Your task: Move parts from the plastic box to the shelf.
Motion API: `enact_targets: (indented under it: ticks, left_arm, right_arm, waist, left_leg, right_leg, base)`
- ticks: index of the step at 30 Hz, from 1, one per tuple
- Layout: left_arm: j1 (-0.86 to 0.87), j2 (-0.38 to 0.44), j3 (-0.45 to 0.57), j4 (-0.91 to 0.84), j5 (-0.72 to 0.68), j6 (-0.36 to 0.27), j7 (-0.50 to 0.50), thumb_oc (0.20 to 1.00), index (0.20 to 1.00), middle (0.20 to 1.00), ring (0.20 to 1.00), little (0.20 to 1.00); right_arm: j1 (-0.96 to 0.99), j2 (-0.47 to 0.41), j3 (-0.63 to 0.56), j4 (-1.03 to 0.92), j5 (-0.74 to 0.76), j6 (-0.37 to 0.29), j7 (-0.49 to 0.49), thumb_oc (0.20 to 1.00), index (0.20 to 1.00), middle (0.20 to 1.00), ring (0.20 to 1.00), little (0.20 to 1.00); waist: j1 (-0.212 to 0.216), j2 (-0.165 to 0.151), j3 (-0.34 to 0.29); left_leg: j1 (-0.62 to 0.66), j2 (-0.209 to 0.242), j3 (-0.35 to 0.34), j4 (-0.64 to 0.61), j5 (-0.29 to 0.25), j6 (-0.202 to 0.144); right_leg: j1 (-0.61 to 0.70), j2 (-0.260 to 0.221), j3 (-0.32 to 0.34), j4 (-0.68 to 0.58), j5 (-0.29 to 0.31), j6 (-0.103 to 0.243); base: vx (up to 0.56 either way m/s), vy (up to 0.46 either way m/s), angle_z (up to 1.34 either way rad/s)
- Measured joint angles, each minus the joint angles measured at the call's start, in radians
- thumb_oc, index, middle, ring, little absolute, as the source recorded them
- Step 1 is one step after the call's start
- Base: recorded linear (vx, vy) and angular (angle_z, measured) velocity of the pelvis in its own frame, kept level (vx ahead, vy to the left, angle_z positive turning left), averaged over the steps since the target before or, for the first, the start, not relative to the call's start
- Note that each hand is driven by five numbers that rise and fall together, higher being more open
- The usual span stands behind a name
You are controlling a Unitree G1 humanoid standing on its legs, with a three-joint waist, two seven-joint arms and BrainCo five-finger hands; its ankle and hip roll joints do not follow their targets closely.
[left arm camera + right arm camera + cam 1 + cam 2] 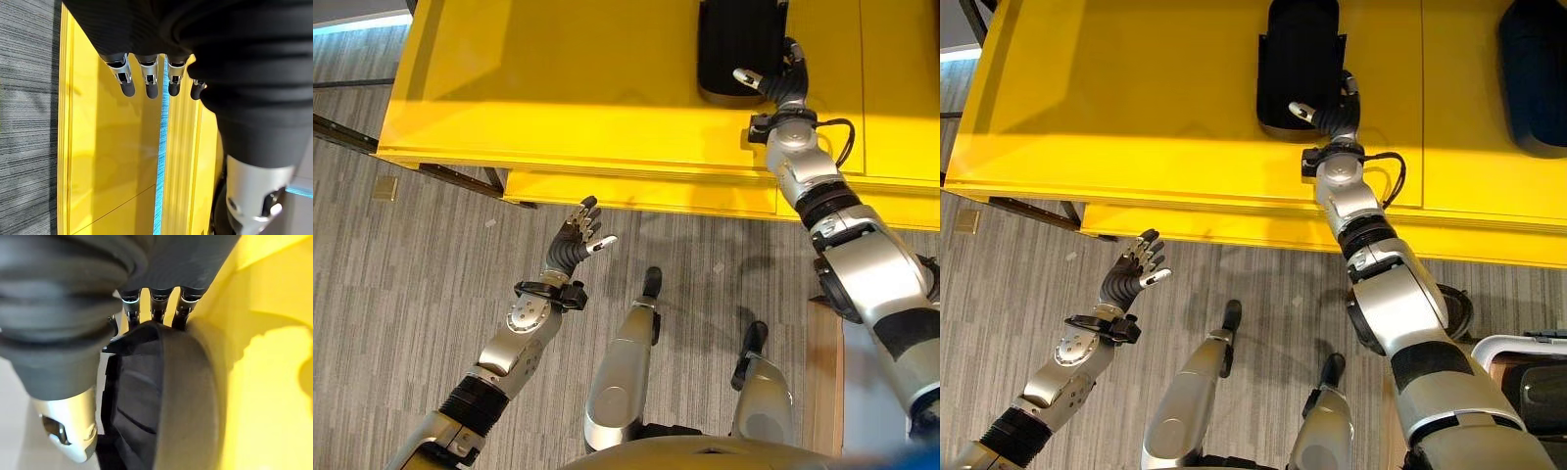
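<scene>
Right hand [1332,110] fingertips hidden behind the black part [1298,59]; second part [1535,69] edge-cropped.

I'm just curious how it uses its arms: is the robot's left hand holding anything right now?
No, the left hand is raised over the floor in front of the yellow shelf with its fingers spread and nothing in it.

I see grey striped carpet [411,323] across the lower frame, a small tan square [384,188] lying on it at left, a dark metal bar [342,132] slanting above that, and a pale wooden strip [824,382] at lower right.
</scene>
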State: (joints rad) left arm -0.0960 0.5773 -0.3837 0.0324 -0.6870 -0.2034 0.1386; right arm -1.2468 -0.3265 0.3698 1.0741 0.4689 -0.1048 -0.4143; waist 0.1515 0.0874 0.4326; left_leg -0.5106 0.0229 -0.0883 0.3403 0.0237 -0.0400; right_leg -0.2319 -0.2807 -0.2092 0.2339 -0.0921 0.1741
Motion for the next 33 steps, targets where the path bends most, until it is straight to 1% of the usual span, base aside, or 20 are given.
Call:
enact_targets:
  ticks: [6, 14, 17, 23, 24, 26, 28, 29, 32, 33]
  left_arm:
    - [0.005, 0.000, 0.000, 0.000, 0.000, 0.000, 0.001, 1.000, 1.000, 1.000, 1.000, 1.000]
    - [0.011, 0.000, 0.001, 0.000, 0.000, 0.000, 0.002, 1.000, 1.000, 1.000, 1.000, 1.000]
    - [0.011, 0.000, 0.001, 0.000, 0.000, 0.000, 0.003, 1.000, 1.000, 1.000, 1.000, 1.000]
    - [0.019, 0.000, 0.002, 0.000, 0.000, 0.000, 0.016, 1.000, 1.000, 1.000, 1.000, 1.000]
    - [0.020, 0.000, 0.003, 0.000, 0.000, -0.001, 0.019, 1.000, 1.000, 1.000, 1.000, 1.000]
    - [0.019, 0.000, 0.004, 0.000, 0.000, -0.001, 0.021, 1.000, 1.000, 1.000, 1.000, 1.000]
    - [0.020, 0.000, 0.013, 0.000, 0.000, -0.001, 0.022, 1.000, 1.000, 1.000, 1.000, 1.000]
    - [0.021, 0.000, 0.022, 0.001, 0.000, -0.001, 0.022, 1.000, 1.000, 1.000, 1.000, 1.000]
    - [0.018, -0.002, 0.034, 0.000, 0.002, -0.001, 0.023, 1.000, 1.000, 1.000, 1.000, 1.000]
    - [0.025, -0.003, 0.049, -0.005, 0.002, -0.002, 0.023, 1.000, 1.000, 1.000, 1.000, 1.000]
  right_arm:
    - [0.039, 0.021, 0.019, -0.066, -0.001, -0.003, 0.014, 1.000, 1.000, 1.000, 1.000, 1.000]
    - [0.039, 0.027, 0.017, -0.069, -0.018, -0.001, 0.015, 1.000, 1.000, 1.000, 1.000, 1.000]
    - [0.038, 0.022, 0.015, -0.075, -0.024, -0.003, 0.008, 1.000, 1.000, 1.000, 1.000, 1.000]
    - [0.041, -0.039, 0.006, -0.084, -0.060, 0.011, -0.017, 1.000, 1.000, 1.000, 1.000, 1.000]
    - [0.058, -0.049, -0.013, -0.127, -0.060, 0.011, -0.027, 1.000, 1.000, 1.000, 1.000, 1.000]
    - [0.078, -0.058, -0.026, -0.181, -0.060, 0.010, -0.035, 1.000, 1.000, 1.000, 1.000, 1.000]
    - [0.133, -0.073, -0.033, -0.309, -0.069, 0.011, -0.045, 1.000, 1.000, 1.000, 1.000, 1.000]
    - [0.186, -0.084, -0.037, -0.410, -0.102, 0.004, -0.048, 1.000, 1.000, 1.000, 1.000, 1.000]
    - [0.261, -0.085, -0.055, -0.499, -0.125, 0.001, -0.057, 1.000, 1.000, 1.000, 1.000, 1.000]
    - [0.331, -0.085, -0.077, -0.590, -0.142, -0.005, -0.056, 1.000, 1.000, 1.000, 1.000, 1.000]
  waist:
    - [0.000, 0.000, 0.000]
    - [0.000, -0.002, 0.000]
    - [0.000, -0.003, 0.000]
    - [-0.003, -0.014, 0.006]
    - [-0.001, -0.017, 0.007]
    - [-0.014, -0.028, 0.013]
    - [-0.027, -0.040, 0.020]
    - [-0.025, -0.048, 0.024]
    - [-0.043, -0.052, 0.027]
    - [-0.043, -0.053, 0.027]
  left_leg:
    - [-0.002, 0.002, -0.002, 0.010, -0.004, -0.003]
    - [-0.012, 0.003, -0.004, 0.016, -0.005, -0.003]
    - [-0.021, 0.003, -0.004, 0.020, -0.005, -0.003]
    - [-0.026, 0.004, -0.005, 0.028, -0.007, 0.001]
    - [-0.032, 0.003, -0.004, 0.030, -0.008, 0.002]
    - [-0.032, 0.004, -0.002, 0.031, -0.008, 0.002]
    - [-0.032, 0.005, -0.001, 0.032, -0.010, 0.003]
    - [-0.032, 0.005, 0.001, 0.034, -0.012, 0.003]
    - [-0.032, 0.009, 0.004, 0.040, -0.016, 0.002]
    - [-0.032, 0.010, 0.005, 0.043, -0.019, 0.002]
  right_leg:
    - [-0.005, 0.000, 0.000, 0.018, -0.010, -0.003]
    - [-0.012, 0.001, 0.000, 0.023, -0.011, -0.005]
    - [-0.022, 0.001, 0.000, 0.027, -0.011, -0.004]
    - [-0.024, 0.002, 0.000, 0.029, -0.011, -0.004]
    - [-0.029, 0.001, 0.000, 0.029, -0.011, -0.004]
    - [-0.031, 0.001, 0.004, 0.029, -0.011, -0.004]
    - [-0.033, 0.001, 0.005, 0.032, -0.011, -0.004]
    - [-0.035, 0.001, 0.006, 0.033, -0.011, -0.004]
    - [-0.037, 0.002, 0.009, 0.038, -0.012, -0.006]
    - [-0.037, 0.003, 0.010, 0.040, -0.014, -0.007]
  base:
    - [0.00, 0.000, 0.00]
    - [0.00, 0.000, 0.00]
    - [0.00, 0.000, 0.00]
    - [0.00, 0.000, 0.00]
    - [0.00, 0.000, 0.00]
    - [0.00, 0.000, 0.00]
    - [0.00, -0.004, -0.02]
    - [0.00, -0.010, -0.06]
    - [0.00, -0.022, -0.05]
    - [0.00, -0.016, -0.03]
